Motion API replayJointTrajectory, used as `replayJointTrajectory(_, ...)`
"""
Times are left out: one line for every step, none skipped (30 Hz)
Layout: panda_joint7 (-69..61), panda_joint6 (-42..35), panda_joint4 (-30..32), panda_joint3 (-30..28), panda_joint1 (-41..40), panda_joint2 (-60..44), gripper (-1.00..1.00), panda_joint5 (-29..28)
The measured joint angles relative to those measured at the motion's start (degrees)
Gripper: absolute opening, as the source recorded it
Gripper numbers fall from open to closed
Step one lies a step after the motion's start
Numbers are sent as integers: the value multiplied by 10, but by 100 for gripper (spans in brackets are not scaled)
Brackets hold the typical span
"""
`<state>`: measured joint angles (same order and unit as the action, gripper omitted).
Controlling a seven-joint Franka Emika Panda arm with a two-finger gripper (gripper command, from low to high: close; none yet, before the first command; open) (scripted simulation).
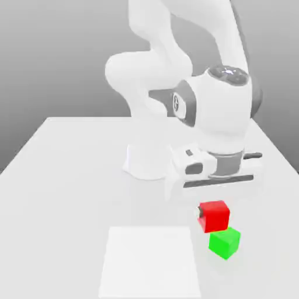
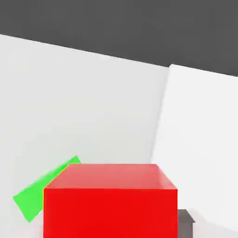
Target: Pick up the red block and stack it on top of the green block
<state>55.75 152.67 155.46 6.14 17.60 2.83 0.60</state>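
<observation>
Red block (image 1: 214, 215) — gripped in the closed claw (image 1: 208, 218), raised off the counter (image 1: 70, 175), just above the green block (image 1: 225, 243). Green block — on the counter, beside a white square mat (image 1: 150, 263); hand view: partly covered by the red block (image 2: 110, 204).

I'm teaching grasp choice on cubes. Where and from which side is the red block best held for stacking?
Probably as the tool has it now: shut on the red block from above, on two opposite flat side faces. That leaves its underside free to set down on the green block, whose top face lies just below.
</observation>
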Motion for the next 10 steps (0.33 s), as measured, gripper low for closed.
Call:
replayJointTrajectory(11, -3, 4, 6, 11, 7, -100, 3)
replayJointTrajectory(18, 5, 5, 8, 15, 0, -100, 2)
replayJointTrajectory(23, 19, 5, 7, 17, -14, -100, 0)
replayJointTrajectory(28, 36, 5, 11, 13, -31, -100, -5)
replayJointTrajectory(34, 54, 4, 9, 14, -50, -100, -12)
replayJointTrajectory(39, 73, 3, 7, 13, -70, -100, -19)
replayJointTrajectory(46, 92, 3, 4, 14, -90, -100, -28)
replayJointTrajectory(51, 106, 2, 1, 16, -104, 100, -34)
replayJointTrajectory(51, 106, 2, 1, 16, -104, 100, -34)
replayJointTrajectory(51, 106, 2, 1, 16, -104, 100, -34)
